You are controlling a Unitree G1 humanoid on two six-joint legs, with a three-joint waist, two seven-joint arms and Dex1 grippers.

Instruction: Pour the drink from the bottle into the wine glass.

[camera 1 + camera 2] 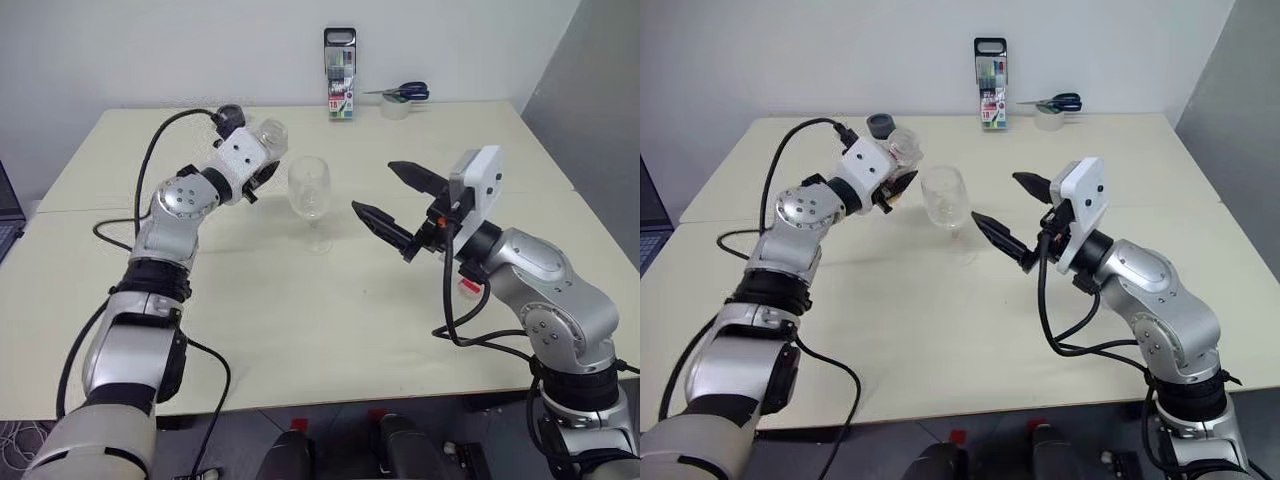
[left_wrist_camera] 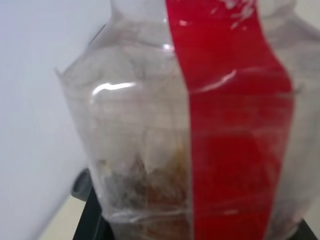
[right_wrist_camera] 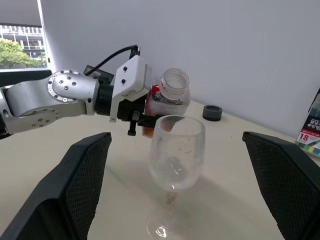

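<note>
My left gripper [image 1: 262, 172] is shut on the bottle [image 3: 170, 97], a clear plastic one with a red label strip [image 2: 230, 125]. It is held off the table, close to upright, with its uncapped mouth up. A little reddish-brown drink [image 2: 145, 185] lies low in the bottle. The wine glass [image 1: 310, 190] stands on the table just right of the bottle, and its bowl [image 3: 177, 150] looks empty. My right gripper [image 1: 372, 186] is open, hanging level just right of the glass with its fingers pointing at it and not touching it.
A marker pack [image 1: 340, 75] stands at the table's far edge, with scissors on a tape roll [image 1: 400, 97] beside it. A dark round object [image 1: 880, 124] lies behind the bottle. Something small and red [image 1: 468, 287] lies under my right forearm.
</note>
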